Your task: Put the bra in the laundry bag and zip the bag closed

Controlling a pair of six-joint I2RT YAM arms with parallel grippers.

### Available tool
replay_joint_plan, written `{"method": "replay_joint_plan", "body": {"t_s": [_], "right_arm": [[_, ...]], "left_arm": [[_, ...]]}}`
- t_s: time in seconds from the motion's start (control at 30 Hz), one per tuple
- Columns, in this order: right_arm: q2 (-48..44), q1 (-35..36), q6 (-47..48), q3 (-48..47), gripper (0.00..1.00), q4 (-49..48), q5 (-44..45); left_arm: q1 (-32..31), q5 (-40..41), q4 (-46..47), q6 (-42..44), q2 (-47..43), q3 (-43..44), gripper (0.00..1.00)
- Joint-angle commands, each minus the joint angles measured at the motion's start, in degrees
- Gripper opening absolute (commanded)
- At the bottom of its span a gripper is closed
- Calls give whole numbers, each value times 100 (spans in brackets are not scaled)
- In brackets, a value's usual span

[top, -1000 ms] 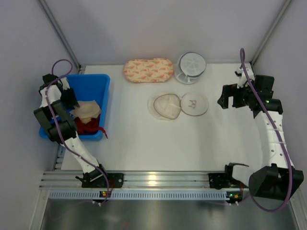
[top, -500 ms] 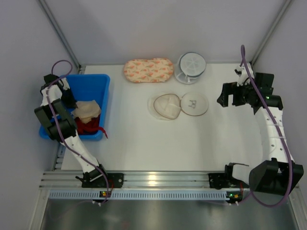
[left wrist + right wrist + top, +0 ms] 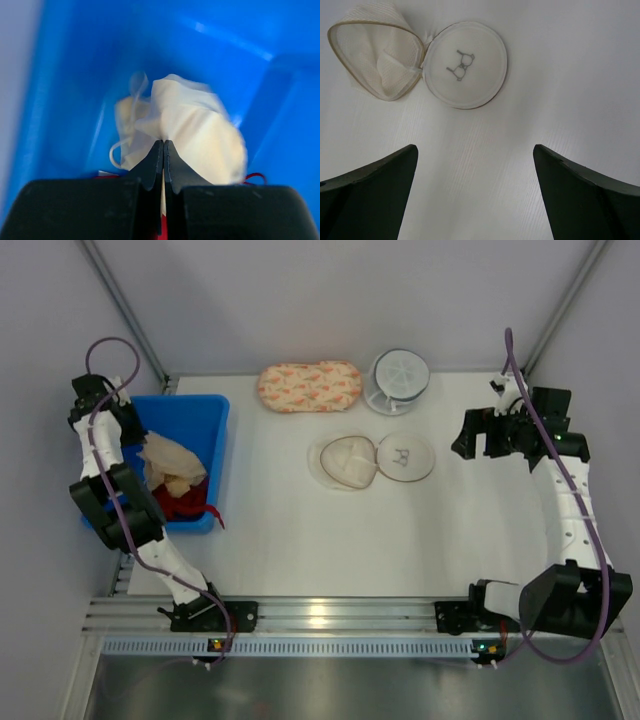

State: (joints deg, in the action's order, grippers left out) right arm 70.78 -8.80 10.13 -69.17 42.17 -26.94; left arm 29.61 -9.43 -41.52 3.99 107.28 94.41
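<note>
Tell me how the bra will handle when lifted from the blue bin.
Probably floppy: the bra bunches in soft folds at the left gripper's pinch. Likely light, being thin fabric. Its loose strap may snag on the red cloth.

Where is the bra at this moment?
The bra is at the far left of the top view, in the blue bin next to the red cloth, pinched by the left tool.

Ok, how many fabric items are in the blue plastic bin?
2: the soft beige bra on top, pinched by the left gripper; the red cloth beneath it, at the near end. More may hide underneath.
</note>
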Motion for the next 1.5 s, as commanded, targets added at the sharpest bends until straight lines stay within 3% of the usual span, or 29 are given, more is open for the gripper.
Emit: {"method": "replay_joint_plan", "body": {"t_s": [0.0,0.23,0.47,0.73,0.97,1.27,1.47], "right_arm": [[41,-87,-143,-378,99,-34,-189],[102,-87,-240,-466,99,-60,-277],[58,-87,-292,-405,99,-86,-303],[-47,-105,-249,-405,99,-25,-189],[-135,-131,-240,-264,99,-42,-127],[-434,-429,23,123,99,10,-66],[-513,-746,296,202,99,230,-162]], "left_arm": [[-191,274,232,84,-814,551,0],[-938,863,249,585,-1543,859,0],[-2072,600,372,814,-2211,1123,0],[-4040,-813,329,569,-2958,974,0],[-6174,-876,328,717,-3030,658,0],[-7055,-1755,118,638,-2371,658,0],[-7364,-634,118,875,-1836,859,0]]}}
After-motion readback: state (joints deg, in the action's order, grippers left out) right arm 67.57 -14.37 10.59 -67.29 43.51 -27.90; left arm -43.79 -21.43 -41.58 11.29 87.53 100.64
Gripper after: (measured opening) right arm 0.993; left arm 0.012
